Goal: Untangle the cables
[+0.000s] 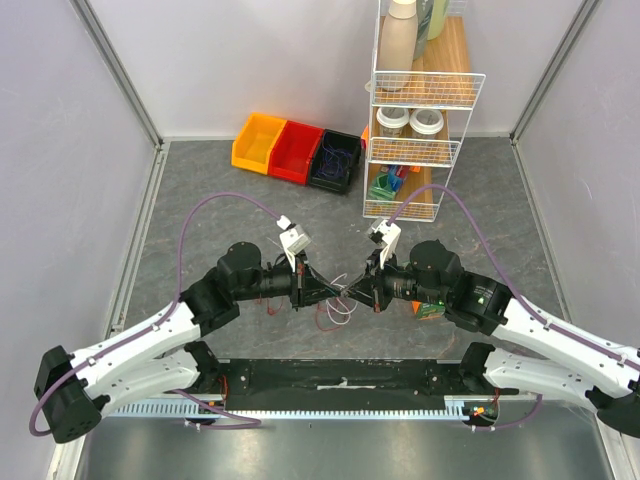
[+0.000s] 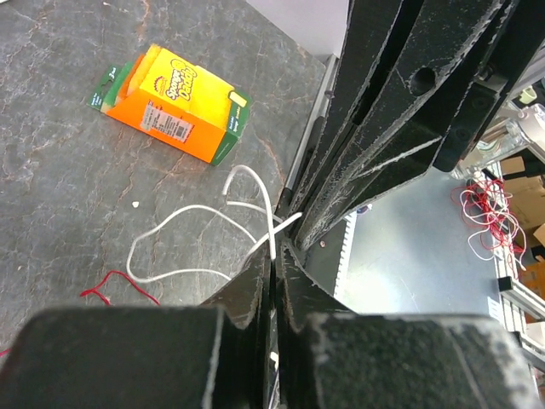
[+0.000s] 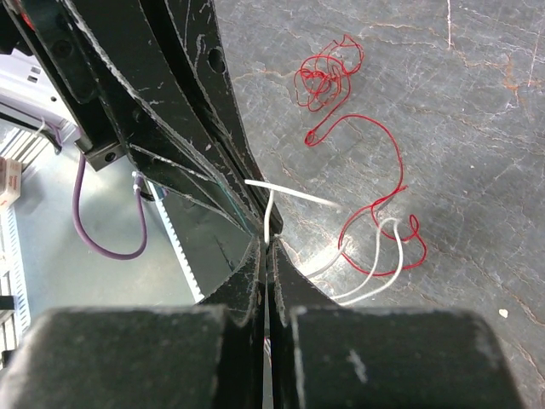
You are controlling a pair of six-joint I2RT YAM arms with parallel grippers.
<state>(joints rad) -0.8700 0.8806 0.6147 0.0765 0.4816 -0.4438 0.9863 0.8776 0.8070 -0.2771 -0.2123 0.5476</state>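
A thin white cable is pinched at one spot by both pincers, which meet tip to tip over the dark grey stone-patterned table. This spot is to the left of the orange and yellow cardboard crayon box in the top view. The left gripper has its fingers drawn almost together, with the white strand running down into the narrow slit between them. The right gripper is clamped tight on the same strand. From the pinch, white loops trail onto the table on the near-left side of the box.

A thin red cable lies loose, farther from the box than the white loops. It is bunched into a small knot at one end, and a long curl from it crosses the white loops.

Behind the box stands a white wire shelf rack. Well back and left of the box, three plastic bins sit in a row: yellow, red and black.
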